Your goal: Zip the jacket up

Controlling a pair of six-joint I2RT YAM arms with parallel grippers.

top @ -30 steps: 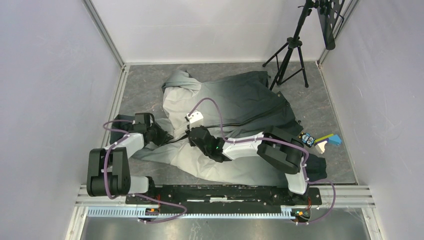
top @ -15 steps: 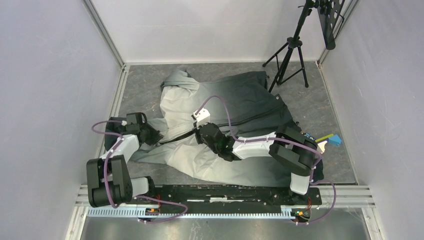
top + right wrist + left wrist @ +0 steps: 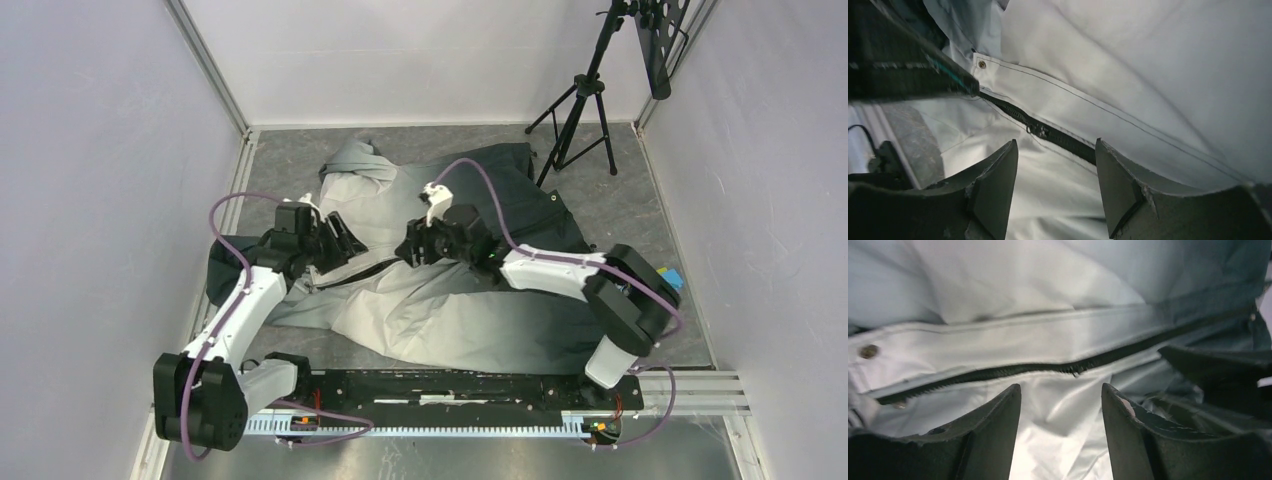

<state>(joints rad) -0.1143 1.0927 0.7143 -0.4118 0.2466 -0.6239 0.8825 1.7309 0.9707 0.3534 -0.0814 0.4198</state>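
Seen from above, the jacket (image 3: pixel 440 310) lies spread on the table (image 3: pixel 280 170), with the left gripper (image 3: pixel 335 238) and the right gripper (image 3: pixel 412 248) at either side of its zipper (image 3: pixel 360 270); that view hides how the fingers stand; the wrist views show both claws spread apart and holding nothing, well above the zipper; they alone show the slider (image 3: pixel 1039 131) on the zipper and a snap (image 3: pixel 981 64) beside the zipper.
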